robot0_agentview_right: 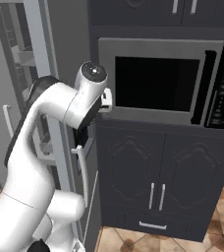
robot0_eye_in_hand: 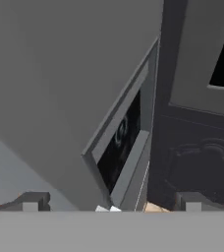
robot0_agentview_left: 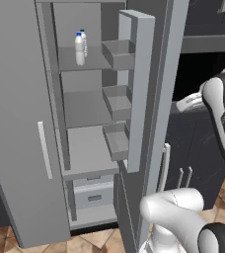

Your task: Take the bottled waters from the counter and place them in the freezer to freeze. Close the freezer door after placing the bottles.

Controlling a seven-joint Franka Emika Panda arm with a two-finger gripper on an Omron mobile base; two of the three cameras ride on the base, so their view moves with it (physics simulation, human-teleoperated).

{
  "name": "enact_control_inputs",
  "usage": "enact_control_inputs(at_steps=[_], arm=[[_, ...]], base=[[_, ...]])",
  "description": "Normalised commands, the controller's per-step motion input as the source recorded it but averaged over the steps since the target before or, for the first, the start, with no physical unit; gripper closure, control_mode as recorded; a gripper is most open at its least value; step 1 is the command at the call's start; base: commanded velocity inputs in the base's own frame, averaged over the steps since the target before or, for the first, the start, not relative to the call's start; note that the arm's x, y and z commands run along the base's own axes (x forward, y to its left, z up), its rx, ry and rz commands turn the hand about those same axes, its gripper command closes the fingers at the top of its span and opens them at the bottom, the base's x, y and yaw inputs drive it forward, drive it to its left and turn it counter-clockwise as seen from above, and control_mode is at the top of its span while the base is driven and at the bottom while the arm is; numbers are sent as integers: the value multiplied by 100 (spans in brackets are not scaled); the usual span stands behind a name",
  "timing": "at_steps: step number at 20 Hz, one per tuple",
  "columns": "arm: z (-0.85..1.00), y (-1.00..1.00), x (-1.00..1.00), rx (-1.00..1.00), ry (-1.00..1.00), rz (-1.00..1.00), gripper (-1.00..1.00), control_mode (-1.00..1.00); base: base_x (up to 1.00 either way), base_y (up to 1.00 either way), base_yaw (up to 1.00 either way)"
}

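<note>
Both small plastic water bottles (robot0_agentview_left: 80, 48) standing on top grey freezer shelf (robot0_agentview_left: 85, 63), upper left of frame. Placing done; closing step in hand. My gripper (robot0_eye_in_hand: 111, 202) spread wide, empty, facing tall grey dispenser-panel door (robot0_eye_in_hand: 60, 88). Next: push door shut

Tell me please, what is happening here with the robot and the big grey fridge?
Both bottled waters already stand together on the top shelf inside the freezer. The freezer door is not yet closed; it stands wide open. The robot's hand is open and holds nothing. It is beside the outer face of that door, looking at the black dispenser panel. It seems that closing the door is what remains.
</note>
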Motion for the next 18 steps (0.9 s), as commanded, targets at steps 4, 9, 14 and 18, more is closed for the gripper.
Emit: enact_control_inputs(at_steps=[4, 9, 14, 18], arm=[[-3, 5, 54, 34, -3, 0, -100, -100], [-3, 16, 45, 31, -1, 0, -100, -100], [-8, 54, 41, 11, 0, 0, -100, -100], [-6, 62, 30, 2, -1, 3, -100, -100]], base=[[0, 0, 0], [0, 0, 0], [0, 0, 0], [0, 0, 0]])
